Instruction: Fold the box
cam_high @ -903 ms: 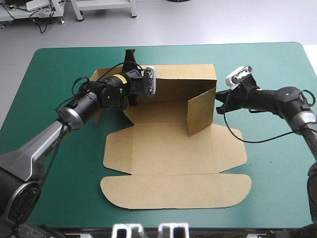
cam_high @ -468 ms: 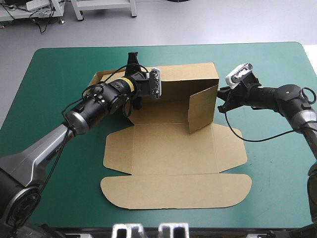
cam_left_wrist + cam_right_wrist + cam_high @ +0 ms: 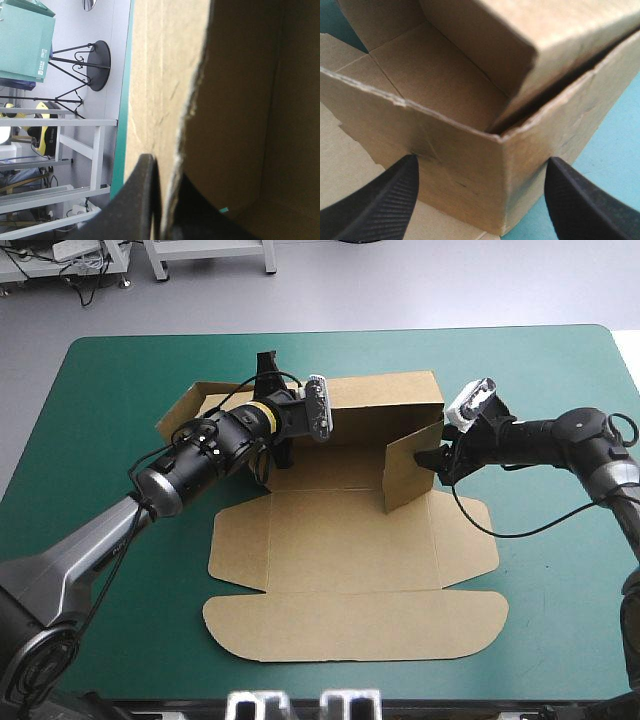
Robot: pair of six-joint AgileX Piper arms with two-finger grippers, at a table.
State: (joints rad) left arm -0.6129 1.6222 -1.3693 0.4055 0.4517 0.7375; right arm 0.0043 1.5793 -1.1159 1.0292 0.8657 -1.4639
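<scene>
At the box's [image 3: 340, 540] ten o'clock corner, the left gripper [image 3: 167, 175] pinches a wall, one fingertip hidden. The right gripper [image 3: 482, 162] gapes around its two o'clock corner.

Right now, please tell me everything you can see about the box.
The box is a cut sheet of brown board, half folded. Its far and right walls stand up, meeting at a corner; the near flaps and lid lie flat on the teal-green table. The left gripper pinches a raised edge at the far left. The right gripper is open, astride the far right corner.
</scene>
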